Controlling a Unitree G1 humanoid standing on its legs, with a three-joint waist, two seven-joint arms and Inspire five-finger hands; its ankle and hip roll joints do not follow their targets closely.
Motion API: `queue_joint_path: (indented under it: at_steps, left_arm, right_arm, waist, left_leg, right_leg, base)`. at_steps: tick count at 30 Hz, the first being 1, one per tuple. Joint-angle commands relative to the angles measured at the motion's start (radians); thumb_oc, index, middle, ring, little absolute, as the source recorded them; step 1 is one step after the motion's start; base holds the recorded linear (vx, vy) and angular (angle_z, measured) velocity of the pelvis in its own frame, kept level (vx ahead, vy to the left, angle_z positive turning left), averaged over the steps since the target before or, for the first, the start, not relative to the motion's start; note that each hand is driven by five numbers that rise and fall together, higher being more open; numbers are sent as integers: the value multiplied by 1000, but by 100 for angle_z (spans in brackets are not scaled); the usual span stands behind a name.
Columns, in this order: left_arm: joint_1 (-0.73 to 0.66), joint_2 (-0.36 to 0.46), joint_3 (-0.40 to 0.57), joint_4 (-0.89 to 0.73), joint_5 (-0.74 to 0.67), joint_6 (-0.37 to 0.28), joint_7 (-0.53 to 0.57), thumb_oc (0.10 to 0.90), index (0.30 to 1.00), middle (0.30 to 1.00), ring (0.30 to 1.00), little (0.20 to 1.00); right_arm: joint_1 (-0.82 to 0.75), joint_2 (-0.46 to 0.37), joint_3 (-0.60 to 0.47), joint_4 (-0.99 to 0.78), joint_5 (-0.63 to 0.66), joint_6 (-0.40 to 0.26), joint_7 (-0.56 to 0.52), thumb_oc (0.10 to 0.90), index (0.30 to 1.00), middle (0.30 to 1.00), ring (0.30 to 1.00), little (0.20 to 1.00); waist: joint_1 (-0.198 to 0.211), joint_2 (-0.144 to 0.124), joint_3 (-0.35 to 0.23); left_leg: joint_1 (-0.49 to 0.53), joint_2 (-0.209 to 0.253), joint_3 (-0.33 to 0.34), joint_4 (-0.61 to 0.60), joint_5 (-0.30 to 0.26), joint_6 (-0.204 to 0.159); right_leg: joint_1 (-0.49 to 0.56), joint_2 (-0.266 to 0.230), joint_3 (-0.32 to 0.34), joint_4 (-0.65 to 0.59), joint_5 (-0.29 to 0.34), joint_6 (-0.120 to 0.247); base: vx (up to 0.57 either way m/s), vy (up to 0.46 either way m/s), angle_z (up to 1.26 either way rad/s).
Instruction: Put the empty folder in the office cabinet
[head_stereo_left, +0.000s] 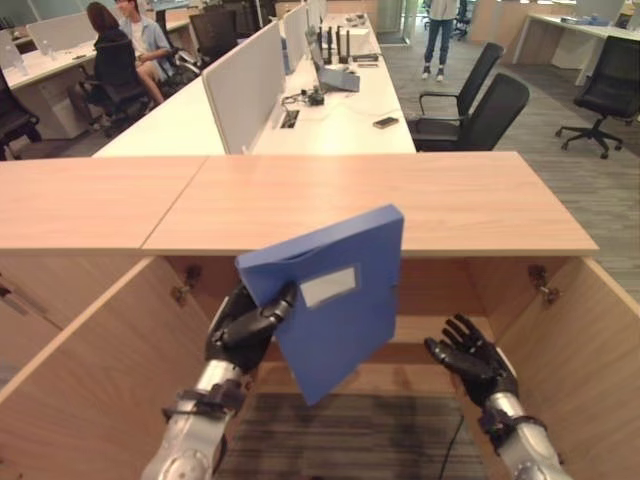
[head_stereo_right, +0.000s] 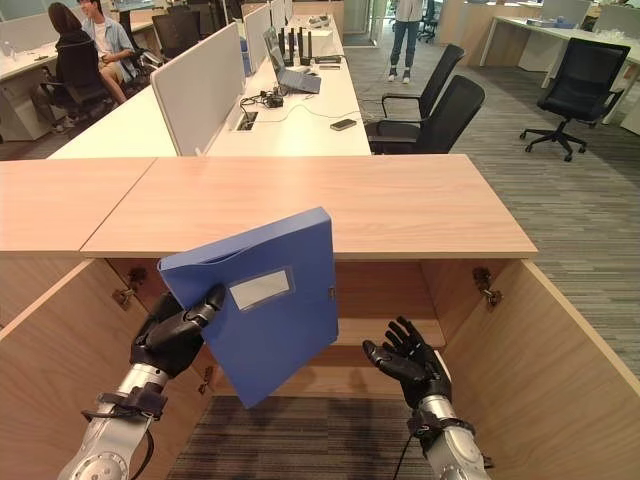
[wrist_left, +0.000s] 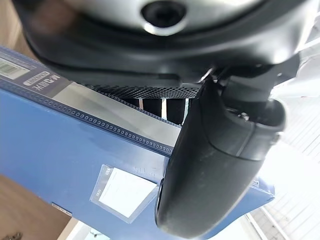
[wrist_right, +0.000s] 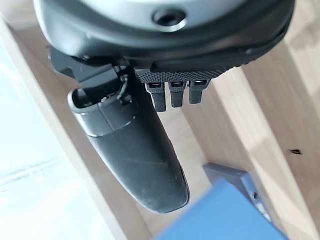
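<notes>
A blue box folder (head_stereo_left: 335, 300) with a white label pocket hangs tilted in front of the open wooden office cabinet (head_stereo_left: 370, 205). My left hand (head_stereo_left: 245, 328) is shut on the folder's left edge, thumb over its front face (wrist_left: 75, 155). My right hand (head_stereo_left: 470, 360) hovers to the folder's right with fingers spread, not touching it, in front of the cabinet's inner shelf (head_stereo_right: 420, 330). The right wrist view catches a corner of the folder (wrist_right: 225, 210) past the right hand's thumb (wrist_right: 135, 150).
Both cabinet doors stand open, one at the left (head_stereo_left: 90, 380) and one at the right (head_stereo_left: 590, 350). Beyond the cabinet top are white desks (head_stereo_left: 340, 110), black office chairs (head_stereo_left: 480, 100), seated people (head_stereo_left: 120, 50) and a standing person (head_stereo_left: 440, 30).
</notes>
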Motion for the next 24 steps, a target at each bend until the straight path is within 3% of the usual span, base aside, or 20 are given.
queue_joint_path:
  at_steps: [1, 9, 24]
  left_arm:
    - [-89, 5, 98, -34, -1, -123, -7, 400, 300, 300, 300, 300]
    - [-116, 27, 85, -19, 74, -109, -18, 400, 300, 300, 300, 300]
    - [-315, 107, -185, 112, -2, -18, -173, 400, 300, 300, 300, 300]
  right_arm:
    - [-83, -30, -94, -135, 0, -132, 10, 800, 900, 900, 900, 900]
    - [-134, -61, -61, -200, -18, -123, 58, 800, 900, 900, 900, 900]
    - [-306, -167, 204, -147, -62, -27, 239, 800, 900, 900, 900, 900]
  waist:
    - [20, -35, -53]
    - [34, -42, -55]
    - [37, -43, -66]
  left_leg:
    - [22, 30, 6, 0, -96, -34]
    - [17, 30, 2, 0, -92, -33]
    - [14, 34, 7, 0, -83, -37]
  right_leg:
    - [-38, -18, -83, 1, 26, 28]
    - [-40, -16, -87, 1, 27, 26]
    - [-46, -15, -90, 1, 33, 29]
  base:
    - [0, 0, 0]
    - [0, 0, 0]
    - [0, 0, 0]
